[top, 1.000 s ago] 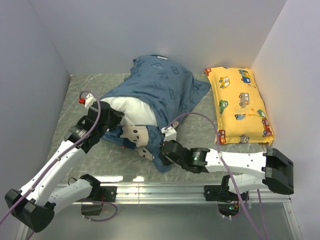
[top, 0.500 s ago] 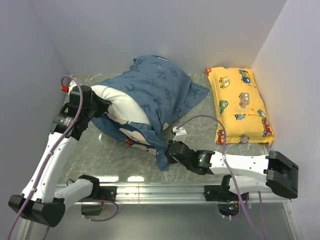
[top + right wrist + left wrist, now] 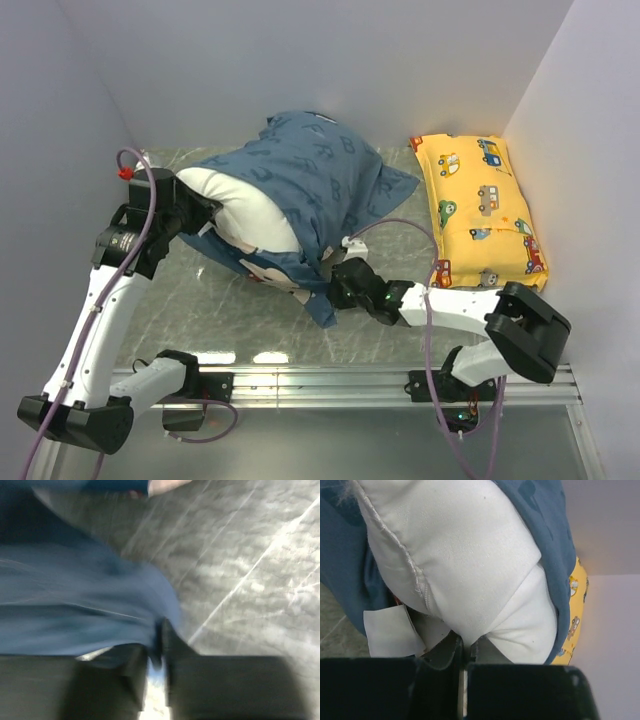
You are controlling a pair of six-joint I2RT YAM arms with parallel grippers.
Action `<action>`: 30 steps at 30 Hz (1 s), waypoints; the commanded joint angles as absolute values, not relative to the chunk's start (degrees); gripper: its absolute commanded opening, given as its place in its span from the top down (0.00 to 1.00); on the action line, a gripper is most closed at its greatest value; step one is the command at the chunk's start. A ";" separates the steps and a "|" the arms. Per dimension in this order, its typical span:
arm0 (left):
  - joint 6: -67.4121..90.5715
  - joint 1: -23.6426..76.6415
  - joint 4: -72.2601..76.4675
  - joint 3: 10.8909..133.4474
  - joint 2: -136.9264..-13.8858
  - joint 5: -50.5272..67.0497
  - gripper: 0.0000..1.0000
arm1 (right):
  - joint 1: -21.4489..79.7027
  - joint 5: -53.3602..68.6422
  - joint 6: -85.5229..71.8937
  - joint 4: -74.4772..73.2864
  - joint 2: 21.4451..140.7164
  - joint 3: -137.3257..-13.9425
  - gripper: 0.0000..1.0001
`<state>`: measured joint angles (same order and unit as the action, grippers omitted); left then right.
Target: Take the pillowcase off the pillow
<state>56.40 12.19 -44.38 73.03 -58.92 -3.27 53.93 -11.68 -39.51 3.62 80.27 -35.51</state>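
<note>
The dusty-blue pillowcase (image 3: 320,180) covers the far part of the white pillow (image 3: 245,210), whose near left end sticks out of the opening. My left gripper (image 3: 190,212) is shut on the pillow's exposed end; the left wrist view shows white fabric (image 3: 470,555) pinched between the jaws, blue cover (image 3: 545,525) around it. My right gripper (image 3: 338,285) is just opening at the pillowcase's loose lower edge (image 3: 318,300); the blurred right wrist view shows blue cloth (image 3: 75,605) between the jaws just above the table.
A yellow car-print pillow (image 3: 482,210) lies at the right by the wall. The grey marbled table (image 3: 200,310) is enclosed by grey walls on three sides. A metal rail (image 3: 330,380) runs along the near edge.
My left gripper has pulled the pillow's white end up and to the left. My right gripper has shifted slightly with the pillowcase edge. More white pillow shows.
</note>
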 commanded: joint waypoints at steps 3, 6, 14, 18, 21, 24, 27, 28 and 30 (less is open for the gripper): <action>57.83 10.46 -29.27 72.60 -54.85 -6.33 1.00 | 64.06 -18.79 -32.53 -8.24 71.49 -41.21 0.53; 58.18 10.63 -28.30 70.58 -54.32 -5.80 1.00 | 67.41 -20.47 -31.20 -11.32 65.58 -42.88 0.41; 58.36 11.16 -27.95 69.79 -53.96 -5.80 1.00 | 70.75 -23.37 -26.81 -10.81 58.61 -48.33 0.30; 58.62 11.86 -28.04 69.70 -54.14 -6.50 1.00 | 70.75 -25.67 -23.73 -10.81 64.32 -58.76 0.27; 58.97 12.30 -27.77 69.44 -54.32 -6.68 1.00 | 70.75 -25.05 -21.10 -11.33 69.33 -66.67 0.26; 59.24 12.83 -27.33 68.91 -54.84 -6.85 1.00 | 70.66 -24.87 -17.76 -13.44 75.03 -73.79 0.26; 59.33 13.62 -27.07 68.82 -55.11 -7.47 1.00 | 70.66 -24.17 -14.25 -14.06 79.27 -77.94 0.24; 59.41 13.88 -27.07 68.82 -55.28 -7.64 1.00 | 70.58 -24.00 -13.11 -14.41 80.23 -78.92 0.24; 59.41 14.06 -26.98 68.91 -55.37 -7.91 1.00 | 70.31 -23.73 -12.13 -16.16 83.13 -81.63 0.23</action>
<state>57.89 13.50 -36.05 68.45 -55.48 -6.72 70.37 -23.22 -16.64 -13.21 80.25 -77.43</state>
